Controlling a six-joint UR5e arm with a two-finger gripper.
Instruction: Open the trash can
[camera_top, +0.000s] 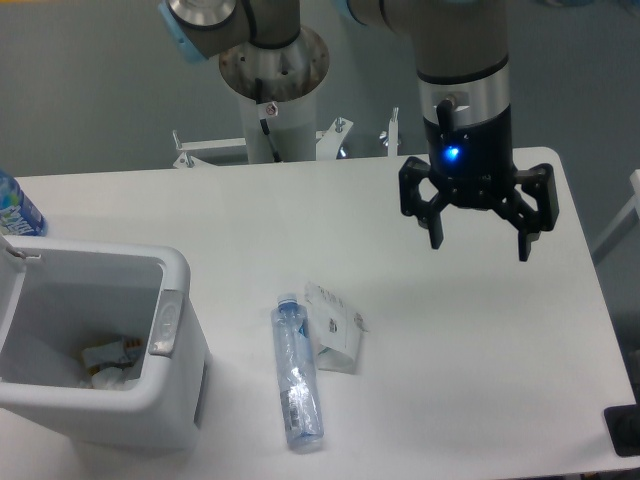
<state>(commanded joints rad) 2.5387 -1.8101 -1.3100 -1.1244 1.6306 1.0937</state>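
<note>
The white boxy trash can (175, 390) stands at the table's front left. Its top is open and I see crumpled rubbish inside (105, 362). The lid (12, 290) stands up at its left edge, mostly out of view. A grey push-button strip (165, 322) sits on its right rim. My gripper (480, 245) hangs above the right part of the table, far right of the trash can. Its fingers are spread apart and hold nothing.
A clear plastic water bottle (297, 372) lies on the table right of the trash can. A small white packet (335, 325) lies beside it. Another bottle with a blue label (15, 208) shows at the left edge. The arm's base (272, 70) stands behind the table.
</note>
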